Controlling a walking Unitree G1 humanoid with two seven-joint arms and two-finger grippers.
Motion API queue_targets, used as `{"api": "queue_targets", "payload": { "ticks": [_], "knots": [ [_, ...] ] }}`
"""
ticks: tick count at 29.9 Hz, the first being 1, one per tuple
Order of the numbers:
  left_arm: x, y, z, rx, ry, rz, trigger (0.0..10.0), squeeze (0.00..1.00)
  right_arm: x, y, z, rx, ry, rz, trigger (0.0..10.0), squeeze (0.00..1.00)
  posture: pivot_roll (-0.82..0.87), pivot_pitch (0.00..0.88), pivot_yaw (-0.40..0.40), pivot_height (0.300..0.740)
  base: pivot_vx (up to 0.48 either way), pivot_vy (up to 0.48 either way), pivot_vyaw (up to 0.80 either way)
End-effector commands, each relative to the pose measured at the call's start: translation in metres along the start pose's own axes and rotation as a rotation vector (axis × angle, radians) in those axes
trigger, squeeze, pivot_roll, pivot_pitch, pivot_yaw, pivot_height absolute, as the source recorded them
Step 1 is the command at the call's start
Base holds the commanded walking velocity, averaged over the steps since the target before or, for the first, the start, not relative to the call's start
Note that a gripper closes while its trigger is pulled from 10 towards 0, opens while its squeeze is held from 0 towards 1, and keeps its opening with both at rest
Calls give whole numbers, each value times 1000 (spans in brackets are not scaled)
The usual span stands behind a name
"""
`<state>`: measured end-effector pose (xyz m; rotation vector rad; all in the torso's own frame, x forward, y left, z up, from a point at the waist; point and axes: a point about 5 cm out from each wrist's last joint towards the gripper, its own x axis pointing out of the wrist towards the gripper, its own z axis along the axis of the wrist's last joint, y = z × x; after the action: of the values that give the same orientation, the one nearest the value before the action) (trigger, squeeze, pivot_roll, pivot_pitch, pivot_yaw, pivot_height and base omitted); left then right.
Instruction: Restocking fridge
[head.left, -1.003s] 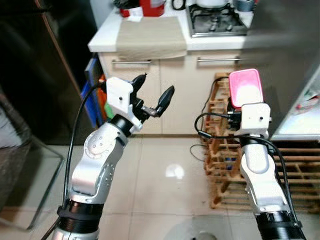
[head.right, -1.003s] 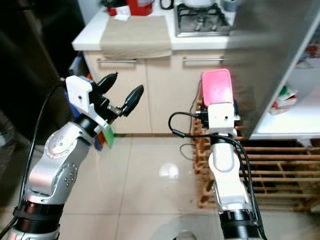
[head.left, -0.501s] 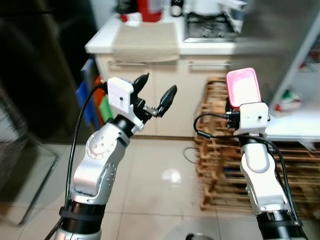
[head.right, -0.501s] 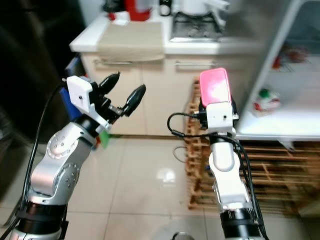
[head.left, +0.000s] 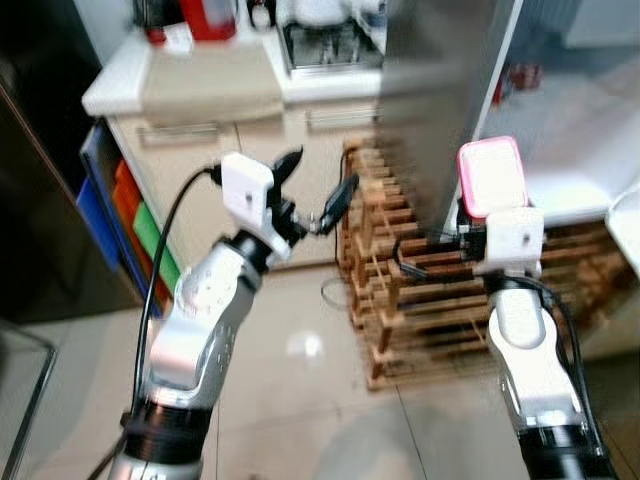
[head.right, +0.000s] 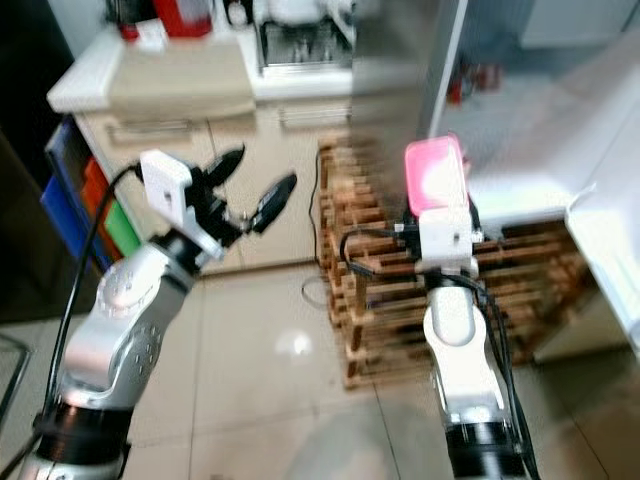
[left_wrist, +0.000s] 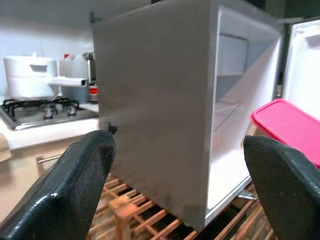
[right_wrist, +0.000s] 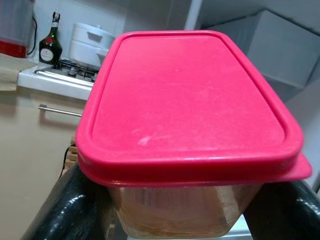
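My right gripper (head.left: 487, 215) is shut on a clear food container with a pink lid (head.left: 491, 176), held upright at about counter height; the pink lid (right_wrist: 187, 95) and both black fingers (right_wrist: 65, 210) under the tub show close up. My left gripper (head.left: 314, 186) is raised and open, with nothing between its fingers (left_wrist: 75, 185). Ahead to the right stands the open fridge (head.left: 560, 130), its grey side wall (left_wrist: 155, 100) and white inside shelves (left_wrist: 225, 107) facing me. The container is level with the white shelf (head.right: 520, 165), short of it.
A wooden slatted rack (head.left: 420, 290) sits on the tiled floor under the fridge. A kitchen counter (head.left: 200, 85) with a gas hob (head.left: 320, 45), a pot and bottles stands at the back left. Blue, orange and green items (head.left: 135, 210) lean by the cabinet.
The whole view has swung right: the fridge interior now fills the right side and the counter has slid left. Both arms keep their pose, the right still holding the container.
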<state>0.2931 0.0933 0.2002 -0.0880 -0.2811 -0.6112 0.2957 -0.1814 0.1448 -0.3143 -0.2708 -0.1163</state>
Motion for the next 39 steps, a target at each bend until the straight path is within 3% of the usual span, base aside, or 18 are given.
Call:
{"api": "queue_targets", "payload": {
  "ticks": [1,15,26,32,39],
  "knots": [
    [1,1,3,24,-12,-1,10000,0,0,1,4,4,-22,1,10000,0,-102,0,69,740,409,-247,0],
    [-2,-6,6,16,-39,-50,10000,0,-3,-1,-1,-2,-1,-4,10000,0,-103,0,68,740,125,-409,-534],
    [-1,-7,7,8,-43,-62,10000,0,-1,-3,1,-12,-15,-12,10000,0,-104,0,64,740,0,0,0],
    [-1,-4,7,-2,-43,-34,10000,0,-1,-4,1,-13,-18,-15,10000,0,-105,0,65,740,89,-451,0],
    [0,0,6,-12,-34,-4,10000,0,0,-4,2,-20,-23,-16,10000,0,-106,0,68,740,50,0,0]
  ]
}}
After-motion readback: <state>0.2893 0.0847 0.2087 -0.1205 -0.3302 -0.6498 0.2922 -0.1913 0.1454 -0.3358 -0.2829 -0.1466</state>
